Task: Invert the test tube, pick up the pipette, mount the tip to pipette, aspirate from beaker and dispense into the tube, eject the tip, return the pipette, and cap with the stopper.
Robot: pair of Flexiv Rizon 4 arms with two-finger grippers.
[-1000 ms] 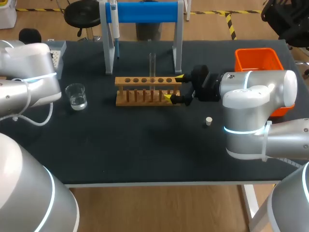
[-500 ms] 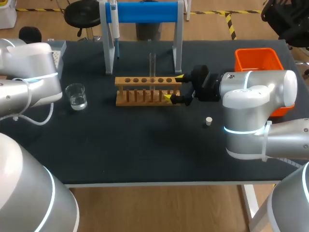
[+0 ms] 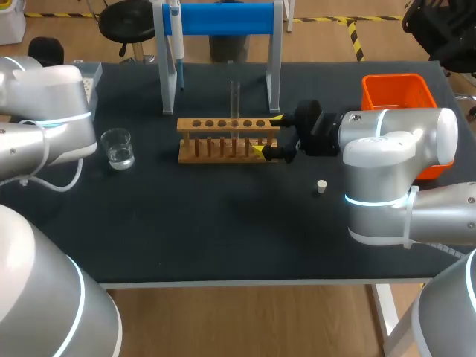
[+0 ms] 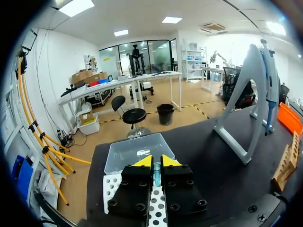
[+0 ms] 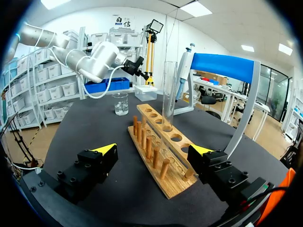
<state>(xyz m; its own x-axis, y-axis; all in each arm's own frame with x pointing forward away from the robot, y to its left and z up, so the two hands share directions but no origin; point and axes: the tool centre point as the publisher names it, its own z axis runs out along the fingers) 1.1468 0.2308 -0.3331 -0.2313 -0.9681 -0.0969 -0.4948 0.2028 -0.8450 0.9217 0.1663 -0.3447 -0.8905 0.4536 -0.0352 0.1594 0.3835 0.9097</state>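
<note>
Test tube (image 5: 169, 94) ahead of right jaws

- The right gripper (image 3: 268, 134) is spread wide, one yellow tip at each side of the nearest end of the wooden rack (image 3: 223, 140).
- A test tube (image 3: 235, 100) stands upright in the rack, just ahead of the gripper.
- The beaker (image 3: 117, 147) sits well ahead, past the rack's far end.
- The stopper (image 3: 321, 186) lies near, behind the fingertips and off to one side.
- The pipette (image 3: 175, 30) hangs on the stand (image 3: 223, 18), ahead and across the rack.
</note>
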